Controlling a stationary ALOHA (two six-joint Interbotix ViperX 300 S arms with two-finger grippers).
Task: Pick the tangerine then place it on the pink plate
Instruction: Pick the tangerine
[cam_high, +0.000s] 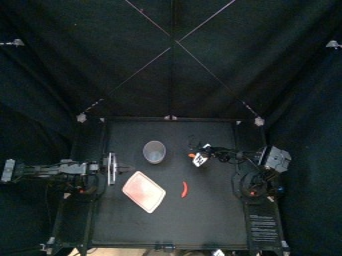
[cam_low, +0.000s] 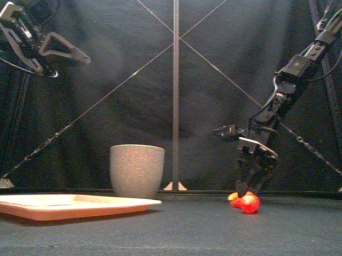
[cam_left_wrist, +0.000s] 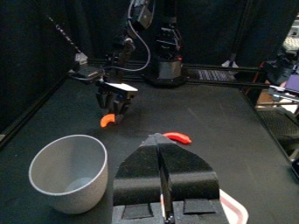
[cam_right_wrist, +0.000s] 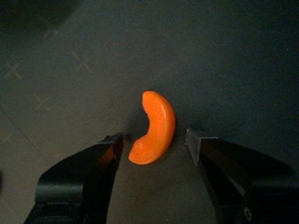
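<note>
Count them off: one tangerine segment (cam_right_wrist: 152, 129), one pink tray (cam_high: 144, 190), one grey cup (cam_high: 156, 152), one small red toy (cam_high: 185, 188) and two arms. The tangerine segment lies on the counter (cam_high: 214, 220), right of middle and toward the far side, to the right of the grey cup. The right pincer (cam_right_wrist: 153, 136) is down over it with its jaws spread, one on each side of the segment, and nothing is clamped. That bracket is clear only in the right wrist view. From the front the right pincer (cam_low: 249, 185) hangs just above a low orange and red blob, and I can't separate the segment from the red toy there. The left wrist view does split them, with the tangerine segment (cam_left_wrist: 107, 120) under the right pincer (cam_left_wrist: 114, 103) and the red toy (cam_left_wrist: 176, 136) lying nearer. The left pincer (cam_left_wrist: 160, 144) is clenched on nothing, its arm parked at the counter's left edge. The pink tray sits left of middle toward the near side, with the grey cup beyond it and the red toy just off its right side. There's bare counter along the near edge and to the right.
</note>
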